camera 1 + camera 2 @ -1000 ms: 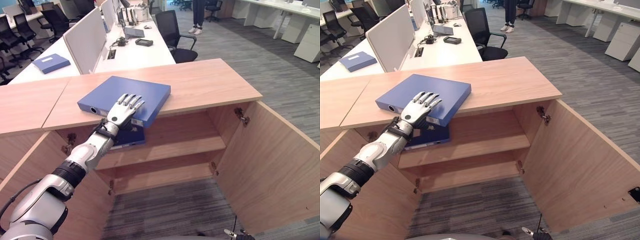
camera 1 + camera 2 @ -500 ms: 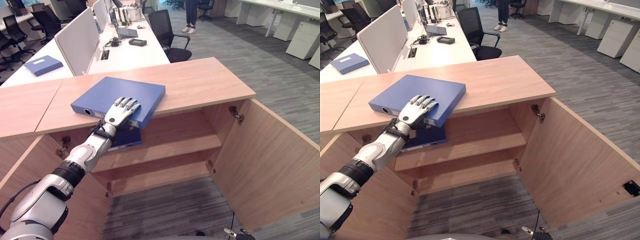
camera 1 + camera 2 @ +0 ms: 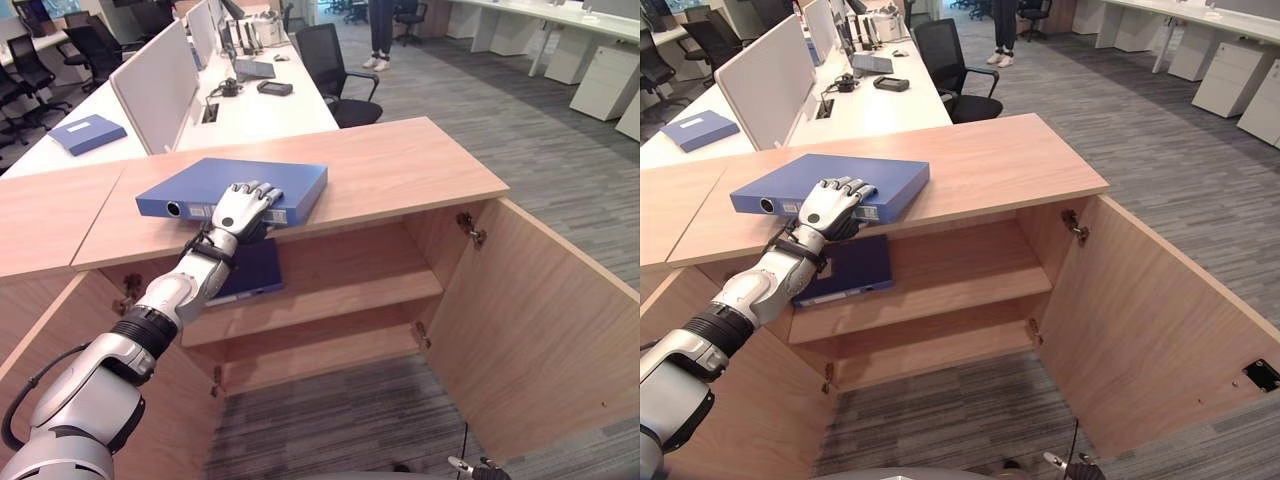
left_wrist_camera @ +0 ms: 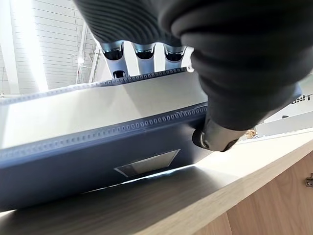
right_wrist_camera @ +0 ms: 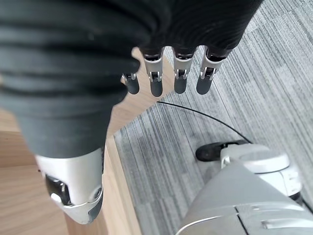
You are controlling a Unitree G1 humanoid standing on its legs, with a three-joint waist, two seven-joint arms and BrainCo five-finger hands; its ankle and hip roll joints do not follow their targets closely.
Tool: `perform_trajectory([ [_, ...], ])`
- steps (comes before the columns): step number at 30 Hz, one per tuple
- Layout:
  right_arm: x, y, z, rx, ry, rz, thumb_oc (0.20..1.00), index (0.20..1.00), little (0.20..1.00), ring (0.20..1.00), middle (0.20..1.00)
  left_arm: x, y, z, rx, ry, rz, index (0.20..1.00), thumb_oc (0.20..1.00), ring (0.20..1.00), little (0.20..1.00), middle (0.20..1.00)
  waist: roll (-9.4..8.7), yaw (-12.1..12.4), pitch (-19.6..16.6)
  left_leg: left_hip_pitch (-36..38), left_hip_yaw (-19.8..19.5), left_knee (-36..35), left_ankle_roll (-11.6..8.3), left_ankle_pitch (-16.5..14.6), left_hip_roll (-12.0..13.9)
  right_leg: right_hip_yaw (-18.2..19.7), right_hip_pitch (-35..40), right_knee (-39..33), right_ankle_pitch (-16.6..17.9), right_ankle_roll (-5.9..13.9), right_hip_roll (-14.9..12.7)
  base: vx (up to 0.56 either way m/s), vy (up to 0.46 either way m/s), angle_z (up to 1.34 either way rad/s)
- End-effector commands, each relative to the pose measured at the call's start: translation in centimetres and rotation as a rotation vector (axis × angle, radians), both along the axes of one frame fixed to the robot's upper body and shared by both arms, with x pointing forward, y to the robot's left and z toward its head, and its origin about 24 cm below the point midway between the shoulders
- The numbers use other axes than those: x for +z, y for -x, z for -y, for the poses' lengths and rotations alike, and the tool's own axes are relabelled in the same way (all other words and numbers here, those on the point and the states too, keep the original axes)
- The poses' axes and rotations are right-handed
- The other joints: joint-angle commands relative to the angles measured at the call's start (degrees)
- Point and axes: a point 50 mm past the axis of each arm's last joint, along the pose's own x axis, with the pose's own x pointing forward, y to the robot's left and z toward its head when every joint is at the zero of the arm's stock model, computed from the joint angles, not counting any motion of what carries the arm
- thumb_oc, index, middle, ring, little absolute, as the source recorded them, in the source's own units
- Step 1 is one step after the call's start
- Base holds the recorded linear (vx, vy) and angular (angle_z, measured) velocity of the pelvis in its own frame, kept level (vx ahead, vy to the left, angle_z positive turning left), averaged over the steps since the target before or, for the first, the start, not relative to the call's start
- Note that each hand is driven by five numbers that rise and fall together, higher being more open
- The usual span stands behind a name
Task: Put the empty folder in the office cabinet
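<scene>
Left arm reaching forward and up from the lower left, left hand [image 3: 240,205] gripping at its near edge with fingers curling over the top and thumb pressing below, right hand [image 5: 161,73] hanging low, fingers relaxing and nearly straight

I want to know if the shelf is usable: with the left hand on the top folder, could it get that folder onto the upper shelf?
Probably yes. The left hand grips the blue folder at the cabinet top's front edge; the door is open, and the upper shelf is bare beside the second folder.
</scene>
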Motion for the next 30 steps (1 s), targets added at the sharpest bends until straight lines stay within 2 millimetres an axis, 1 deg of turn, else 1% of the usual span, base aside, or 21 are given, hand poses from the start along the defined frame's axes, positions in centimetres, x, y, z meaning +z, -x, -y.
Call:
perform_trajectory([
  [1, 0.7, -2.8, 0.8, -0.009, 0.025, 0.079, 1.000, 1.000, 1.000, 1.000, 1.000, 4.4, -1.9, -1.6, 0.081, 0.034, 0.084, 0.200, 0.200, 0.200, 0.200, 0.200, -0.56, -0.2, 2.8, 3.3, -1.6, 0.7, -0.78, -7.0, -0.5, -1.8, 4.5, 0.9, -6.7, 2.85, 0.9, 0.00, 0.000, 0.00],
  [6, 0.8, -2.9, 0.7, -0.013, 0.022, 0.083, 1.000, 1.000, 1.000, 1.000, 1.000, 4.7, -1.9, -1.5, 0.070, 0.026, 0.093, 0.200, 0.200, 0.200, 0.200, 0.200, -0.55, -0.1, 2.7, 3.3, -1.7, 0.7, -0.79, -7.0, -0.5, -2.0, 4.7, 0.9, -6.8, 2.86, 0.9, 0.00, 0.000, 0.00],
  [9, 0.7, -2.9, 0.7, -0.014, 0.020, 0.085, 1.000, 1.000, 1.000, 1.000, 1.000, 5.7, -1.9, -1.3, 0.055, 0.021, 0.123, 0.200, 0.200, 0.200, 0.200, 0.200, -0.47, 0.1, 2.6, 3.3, -1.8, 0.7, -0.80, -6.9, -0.5, -2.1, 4.7, 0.9, -6.8, 2.84, 0.9, 0.00, 0.000, 0.00],
  [13, 0.8, -3.2, 0.6, -0.017, 0.016, 0.092, 1.000, 1.000, 1.000, 1.000, 1.000, 7.8, -1.8, -1.0, 0.030, 0.021, 0.195, 0.200, 0.200, 0.200, 0.200, 0.200, -0.37, 0.4, 2.5, 3.1, -2.0, 0.7, -0.84, -6.8, -0.5, -2.3, 4.7, 0.9, -6.8, 2.88, 0.8, 0.00, 0.000, 0.00],
  [15, 0.8, -3.3, 0.6, -0.021, 0.014, 0.095, 1.000, 1.000, 1.000, 1.000, 1.000, 9.7, -1.5, -0.7, -0.001, 0.015, 0.262, 0.200, 0.200, 0.200, 0.200, 0.200, -0.21, 0.7, 2.4, 3.0, -2.1, 0.7, -0.87, -6.7, -0.5, -2.5, 4.6, 0.8, -6.8, 2.94, 0.8, 0.00, 0.000, 0.00],
  [16, 0.8, -3.3, 0.5, -0.021, 0.013, 0.096, 1.000, 1.000, 1.000, 1.000, 1.000, 9.7, -1.5, -0.7, -0.001, 0.014, 0.262, 0.200, 0.200, 0.200, 0.200, 0.200, -0.25, 0.7, 2.5, 2.9, -2.1, 0.7, -0.87, -6.7, -0.5, -2.5, 4.6, 0.8, -6.8, 2.94, 0.8, 0.00, 0.000, 0.00],
  [18, 0.8, -3.5, 0.6, -0.019, 0.013, 0.100, 1.000, 1.000, 1.000, 1.000, 1.000, 11.3, -1.2, -0.3, -0.029, -0.022, 0.315, 0.200, 0.200, 0.200, 0.200, 0.200, -0.01, 0.9, 2.4, 2.8, -2.2, 0.7, -0.86, -6.6, -0.5, -2.7, 4.5, 0.8, -6.7, 2.98, 0.7, 0.00, 0.000, 0.00],
  [19, 0.8, -3.6, 0.4, -0.018, 0.007, 0.101, 1.000, 1.000, 1.000, 1.000, 1.000, 11.7, -1.0, -0.2, -0.040, -0.031, 0.331, 0.200, 0.200, 0.200, 0.200, 0.200, -0.05, 1.1, 2.5, 2.7, -2.2, 0.7, -0.85, -6.6, -0.6, -2.8, 4.5, 0.8, -6.6, 2.99, 0.7, 0.00, 0.000, 0.00],
  [20, 0.8, -3.6, 0.4, -0.017, 0.007, 0.101, 1.000, 1.000, 1.000, 1.000, 1.000, 11.7, -1.0, -0.2, -0.040, -0.031, 0.331, 0.200, 0.200, 0.200, 0.200, 0.200, -0.06, 1.0, 2.5, 2.7, -2.2, 0.7, -0.85, -6.6, -0.6, -2.8, 4.5, 0.8, -6.6, 2.99, 0.7, 0.00, 0.000, 0.00],
  [21, 0.8, -3.6, 0.4, -0.019, 0.004, 0.100, 1.000, 1.000, 1.000, 1.000, 1.000, 12.3, -0.7, 0.0, -0.056, -0.034, 0.353, 0.200, 0.200, 0.200, 0.200, 0.200, 0.04, 1.2, 2.4, 2.6, -2.3, 0.7, -0.84, -6.6, -0.6, -2.8, 4.5, 0.8, -6.6, 2.98, 0.7, 0.00, 0.000, 0.00],
  [22, 0.7, -3.5, 0.3, -0.021, 0.002, 0.097, 1.000, 1.000, 1.000, 1.000, 1.000, 13.4, -0.2, 0.2, -0.082, -0.039, 0.395, 0.200, 0.200, 0.200, 0.200, 0.200, 0.11, 1.5, 2.3, 2.4, -2.5, 0.7, -0.83, -6.5, -0.7, -3.0, 4.5, 0.7, -6.6, 2.97, 0.6, 0.00, 0.000, 0.00],
  [25, 0.7, -3.6, 0.3, -0.022, 0.001, 0.097, 1.000, 1.000, 1.000, 1.000, 1.000, 15.2, 0.6, 0.5, -0.122, -0.043, 0.462, 0.200, 0.200, 0.200, 0.200, 0.200, 0.29, 2.0, 2.3, 2.2, -2.9, 0.7, -0.84, -6.4, -0.8, -3.3, 4.5, 0.7, -6.6, 2.95, 0.6, -0.01, -0.010, 0.04],
  [26, 0.7, -3.6, 0.2, -0.022, 0.001, 0.098, 1.000, 1.000, 1.000, 1.000, 1.000, 15.2, 0.7, 0.4, -0.122, -0.043, 0.462, 0.200, 0.200, 0.200, 0.200, 0.200, 0.26, 2.0, 2.3, 2.2, -2.9, 0.7, -0.84, -6.4, -0.8, -3.3, 4.5, 0.7, -6.6, 2.95, 0.6, 0.00, -0.010, 0.09],
  [27, 0.7, -3.6, 0.1, -0.018, -0.002, 0.097, 1.000, 1.000, 1.000, 1.000, 1.000, 16.3, 1.4, 0.7, -0.152, -0.056, 0.504, 0.200, 0.200, 0.200, 0.200, 0.200, 0.35, 2.3, 2.3, 2.0, -3.1, 0.7, -0.88, -6.3, -0.9, -3.6, 4.5, 0.7, -6.6, 2.92, 0.6, 0.00, -0.009, 0.11],
  [30, 0.7, -3.5, 0.0, -0.012, -0.005, 0.096, 1.000, 1.000, 1.000, 1.000, 1.000, 17.6, 2.5, 0.9, -0.197, -0.056, 0.561, 0.200, 0.200, 0.200, 0.200, 0.200, 0.31, 2.8, 2.0, 1.8, -3.4, 0.7, -0.92, -6.2, -0.9, -4.0, 4.6, 0.7, -6.7, 2.89, 0.5, 0.00, -0.013, 0.09],
])
